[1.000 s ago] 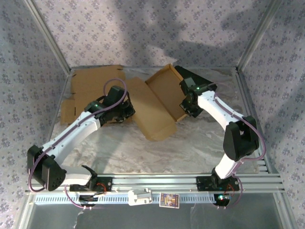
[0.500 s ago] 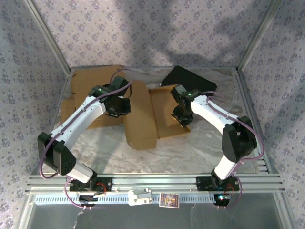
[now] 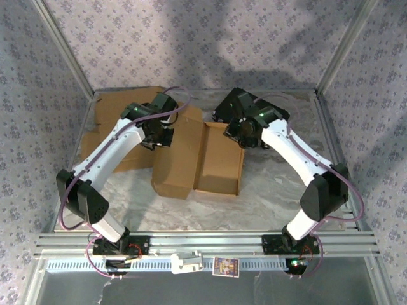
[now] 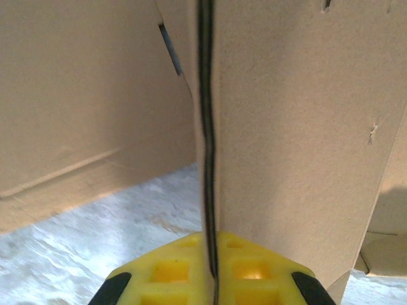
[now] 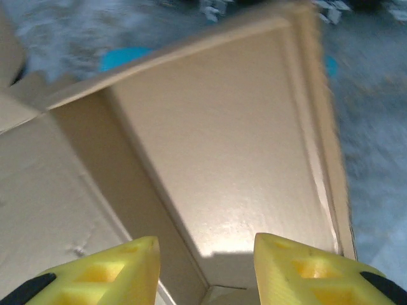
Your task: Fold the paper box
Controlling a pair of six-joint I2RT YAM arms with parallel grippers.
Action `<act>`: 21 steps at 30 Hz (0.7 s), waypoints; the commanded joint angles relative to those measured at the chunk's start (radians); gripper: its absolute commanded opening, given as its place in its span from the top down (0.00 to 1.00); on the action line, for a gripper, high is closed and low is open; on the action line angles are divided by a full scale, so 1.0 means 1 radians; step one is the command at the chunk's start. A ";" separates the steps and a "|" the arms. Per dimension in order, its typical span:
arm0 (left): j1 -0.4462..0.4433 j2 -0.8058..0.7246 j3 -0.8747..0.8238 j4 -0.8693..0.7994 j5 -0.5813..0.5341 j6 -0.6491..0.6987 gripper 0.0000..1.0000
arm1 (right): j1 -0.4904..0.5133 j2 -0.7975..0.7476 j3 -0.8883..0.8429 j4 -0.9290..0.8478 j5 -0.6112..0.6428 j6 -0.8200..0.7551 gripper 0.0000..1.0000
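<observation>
Left gripper (image 4: 210, 260): closed tight on a cardboard edge. The yellow fingers (image 4: 170, 270) meet with only the thin sheet between them.
Held part: the broad left flap of the brown cardboard box (image 3: 198, 159). In the left wrist view it rises straight out of the jaws.
Right gripper (image 5: 206, 254): jaws stand apart at a middling gap with nothing between them. It hangs above the far end of the box's shallow tray, and no contact can be made out.
Box position: middle of the counter, between the two arms. The tray half is on the right, open-topped with low raised walls. The flap joins it on the left along a long fold and appears lifted at its gripped edge.
Box interior, right wrist view: bare brown floor, one long wall and one corner crease. The picture is blurred toward the edges.
Counter (image 3: 273, 184): marbled grey-white surface.
Flat brown cardboard sheet (image 3: 124, 111): lies at the far left, behind the left arm. Whether it touches the box flap cannot be told.
Black flat panel (image 3: 227, 103): at the back, just behind the right gripper and partly covered by that arm.
Near rail (image 3: 210, 244): aluminium, between the arm bases. A small white piece (image 3: 187, 262) and a printed card (image 3: 226, 267) lie side by side just in front of it.
</observation>
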 commanded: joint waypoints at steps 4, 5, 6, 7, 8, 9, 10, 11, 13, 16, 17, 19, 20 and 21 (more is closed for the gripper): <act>-0.049 0.011 0.064 0.112 -0.104 0.301 1.00 | -0.101 -0.066 0.015 0.180 -0.206 -0.406 0.56; -0.060 0.013 0.066 0.129 -0.111 0.351 1.00 | -0.125 -0.080 0.000 0.219 -0.248 -0.427 0.56; -0.067 0.014 0.066 0.145 -0.123 0.395 1.00 | -0.144 -0.092 -0.019 0.255 -0.277 -0.449 0.56; -0.077 0.018 0.072 0.156 -0.136 0.440 1.00 | -0.161 -0.108 -0.043 0.305 -0.303 -0.475 0.56; -0.085 0.022 0.075 0.170 -0.163 0.478 1.00 | -0.178 -0.124 -0.068 0.347 -0.325 -0.499 0.56; -0.090 0.025 0.081 0.176 -0.173 0.509 1.00 | -0.190 -0.136 -0.091 0.384 -0.346 -0.519 0.56; -0.090 0.029 0.090 0.182 -0.176 0.547 1.00 | -0.207 -0.149 -0.118 0.427 -0.378 -0.545 0.56; -0.093 0.034 0.100 0.187 -0.181 0.581 1.00 | -0.224 -0.160 -0.147 0.474 -0.422 -0.573 0.55; -0.094 0.042 0.121 0.198 -0.196 0.637 1.00 | -0.243 -0.184 -0.208 0.567 -0.492 -0.650 0.52; -0.093 0.057 0.165 0.210 -0.187 0.716 1.00 | -0.241 -0.216 -0.274 0.650 -0.549 -0.822 0.47; -0.093 0.064 0.184 0.209 -0.177 0.744 1.00 | -0.243 -0.215 -0.278 0.647 -0.562 -0.873 0.46; -0.092 0.079 0.217 0.204 -0.152 0.784 1.00 | -0.252 -0.204 -0.272 0.637 -0.594 -0.931 0.44; -0.093 0.087 0.237 0.193 -0.135 0.807 1.00 | -0.259 -0.199 -0.267 0.636 -0.613 -0.959 0.43; -0.093 0.094 0.251 0.180 -0.115 0.831 1.00 | -0.262 -0.196 -0.264 0.633 -0.629 -0.988 0.41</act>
